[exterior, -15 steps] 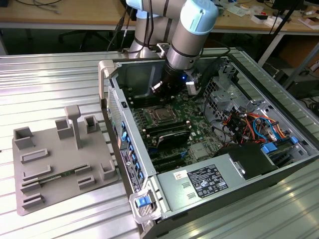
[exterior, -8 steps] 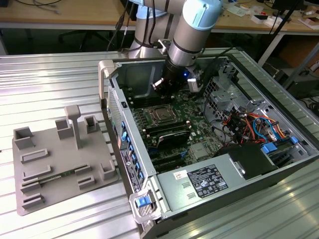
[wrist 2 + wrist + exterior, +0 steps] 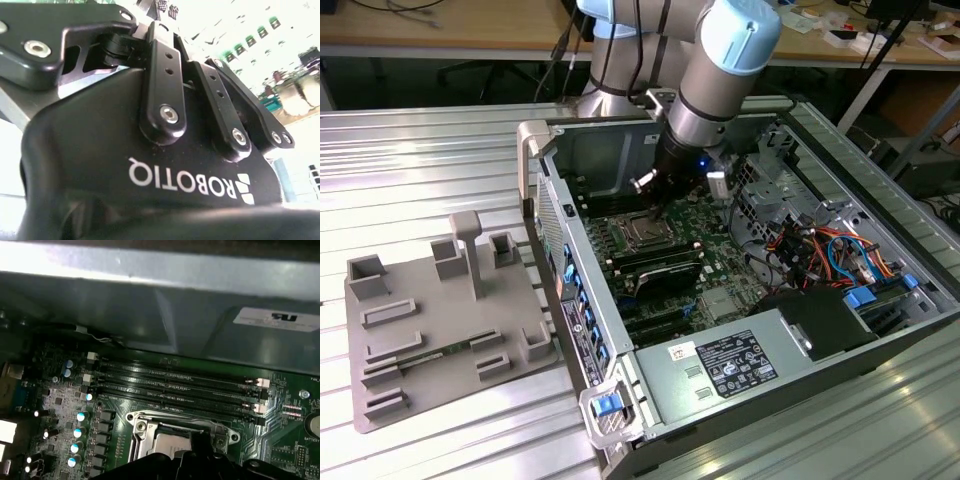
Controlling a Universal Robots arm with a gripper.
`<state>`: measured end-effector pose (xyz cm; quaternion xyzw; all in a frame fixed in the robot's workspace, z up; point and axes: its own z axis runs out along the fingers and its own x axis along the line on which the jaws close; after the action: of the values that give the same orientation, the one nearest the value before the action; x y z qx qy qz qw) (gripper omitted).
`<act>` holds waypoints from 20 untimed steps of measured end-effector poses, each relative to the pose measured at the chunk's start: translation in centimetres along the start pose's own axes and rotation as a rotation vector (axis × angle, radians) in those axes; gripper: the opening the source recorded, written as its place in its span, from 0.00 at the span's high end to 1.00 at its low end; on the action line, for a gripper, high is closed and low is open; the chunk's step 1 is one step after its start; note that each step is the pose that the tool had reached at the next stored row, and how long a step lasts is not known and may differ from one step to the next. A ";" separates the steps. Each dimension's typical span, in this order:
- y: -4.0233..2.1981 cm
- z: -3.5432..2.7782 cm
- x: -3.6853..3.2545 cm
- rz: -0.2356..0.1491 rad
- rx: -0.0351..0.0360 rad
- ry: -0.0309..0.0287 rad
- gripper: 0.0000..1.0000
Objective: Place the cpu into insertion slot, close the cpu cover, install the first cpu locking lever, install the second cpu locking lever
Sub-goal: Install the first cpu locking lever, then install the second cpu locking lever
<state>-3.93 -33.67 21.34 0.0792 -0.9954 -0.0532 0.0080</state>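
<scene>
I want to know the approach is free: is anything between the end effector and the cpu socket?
Nothing visible. In the exterior view the end effector hangs directly over the socket inside the open computer case. In the first wrist view the cpu sits in the socket frame.

Black gripper body, linkage bars, close up

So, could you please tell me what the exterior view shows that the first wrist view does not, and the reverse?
Exterior view: the robot arm, the whole computer case, its power supply and a grey fixture tray beside it on the exterior view's left. First wrist view: a row of capacitors seen up close. Both: the memory slots, and the tool just above the cpu cover.
</scene>
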 end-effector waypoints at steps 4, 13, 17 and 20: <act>-0.77 -0.15 -0.07 0.001 0.0009 0.0029 0.89; -1.00 -0.62 -0.03 0.001 0.0009 0.0028 0.89; -1.00 -0.63 -0.03 0.001 0.0009 0.0028 0.89; -1.00 -0.63 -0.03 0.001 0.0009 0.0027 0.89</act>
<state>-3.74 -34.71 21.86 0.0786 -0.9955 -0.0527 0.0093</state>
